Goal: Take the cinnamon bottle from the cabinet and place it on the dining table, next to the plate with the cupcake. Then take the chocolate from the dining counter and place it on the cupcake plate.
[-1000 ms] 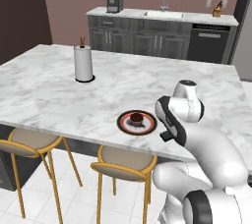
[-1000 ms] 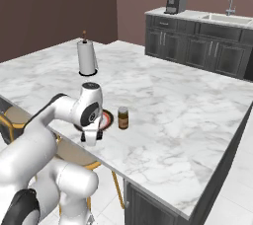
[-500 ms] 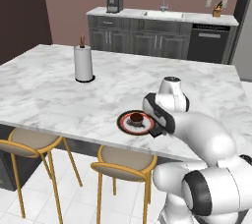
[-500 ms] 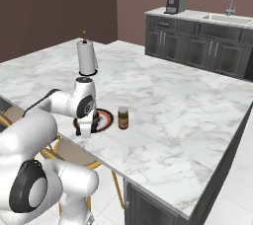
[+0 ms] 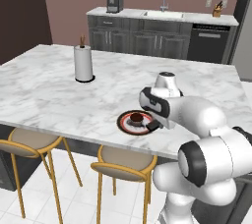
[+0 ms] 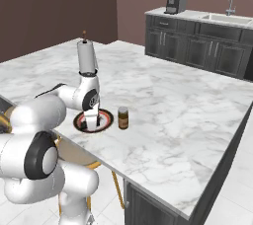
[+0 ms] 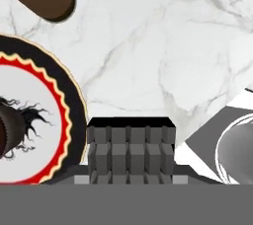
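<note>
Gripper (image 5: 153,126) was clamped on the chocolate (image 7: 131,150), a segmented dark bar filling the space between the fingertips in the hand view. It hung low over the near edge of the plate (image 5: 127,125), bar just above the rim, contact unclear. Just beyond the bar sat the cupcake (image 5: 136,118) at the plate's centre. Past the plate, beside it but apart, the cinnamon bottle (image 6: 123,118) stood upright on the dining table (image 5: 54,95). Farther out across the marble, a paper towel roll (image 5: 83,63) stood upright. Well beyond, a coffee machine (image 5: 114,2) sat on the back counter (image 5: 147,15).
</note>
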